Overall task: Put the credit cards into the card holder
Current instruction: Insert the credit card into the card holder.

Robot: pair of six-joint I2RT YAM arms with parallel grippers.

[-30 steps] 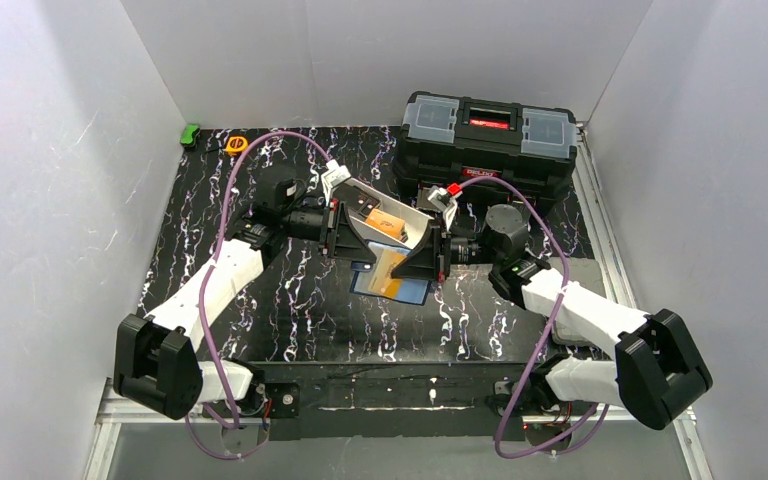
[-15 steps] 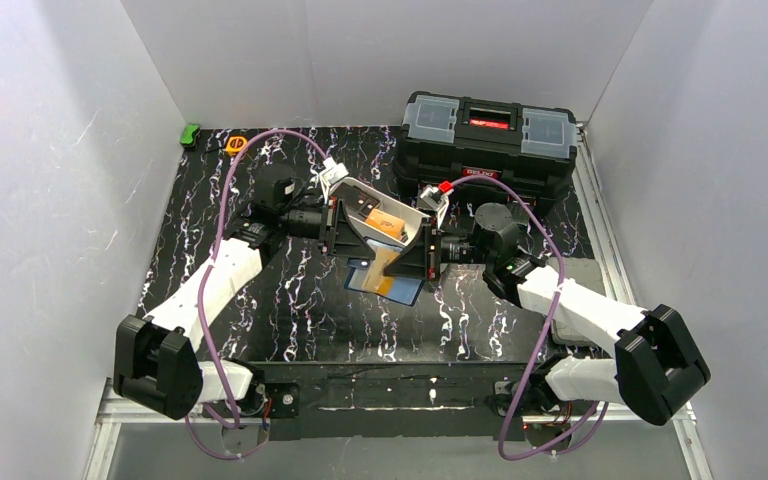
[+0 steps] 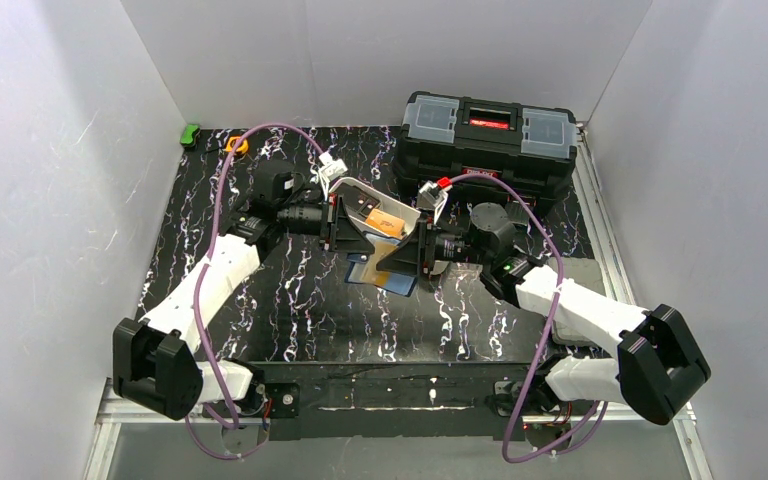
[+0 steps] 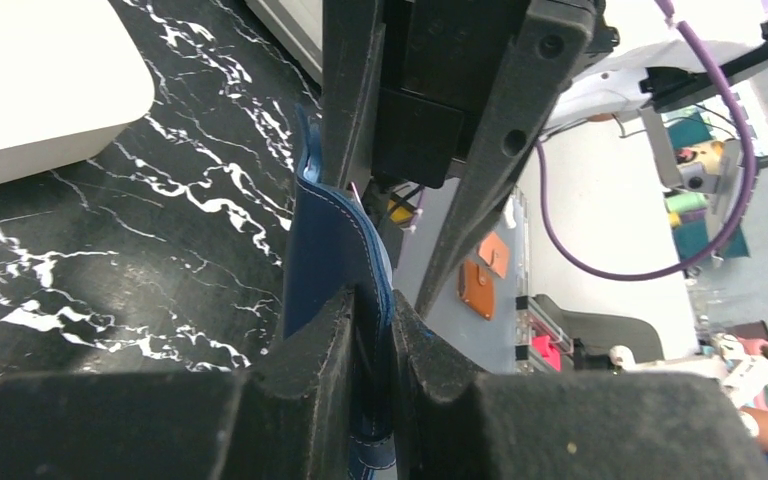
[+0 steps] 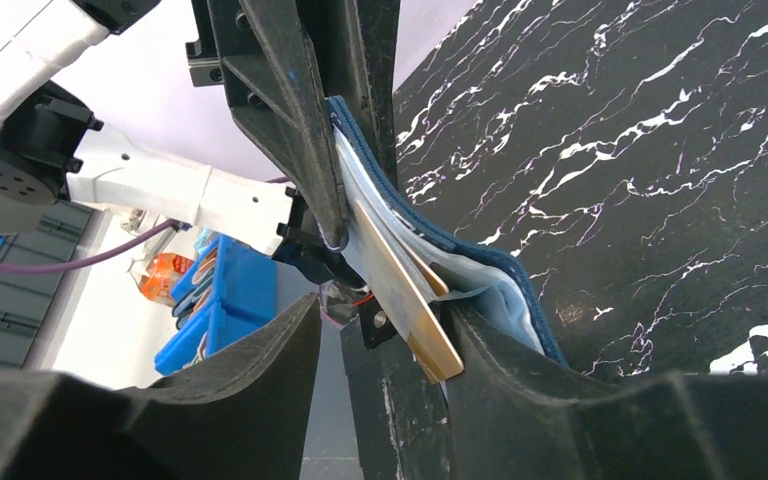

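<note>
The navy card holder (image 4: 330,250) is held off the table, pinched at one edge by my left gripper (image 4: 370,330), which is shut on it. In the right wrist view its light-blue inside (image 5: 480,262) faces me with an orange-yellow credit card (image 5: 400,290) stuck partway into a pocket. A second card edge shows just behind it. My right gripper (image 5: 380,340) stands open around the card's free end, which lies close to one finger. From above, the holder (image 3: 392,283) and card (image 3: 384,263) hang between the two grippers at the table's middle.
A long white tray (image 3: 408,212) with orange items lies right behind the grippers. The big black toolbox (image 3: 488,140) stands at the back right. A yellow tape measure (image 3: 237,145) and a small green object (image 3: 191,133) sit at the back left corner.
My right gripper went from shut on the orange-yellow card to open, leaving the card in the holder. Both grippers and the holder shifted slightly toward the back.
</note>
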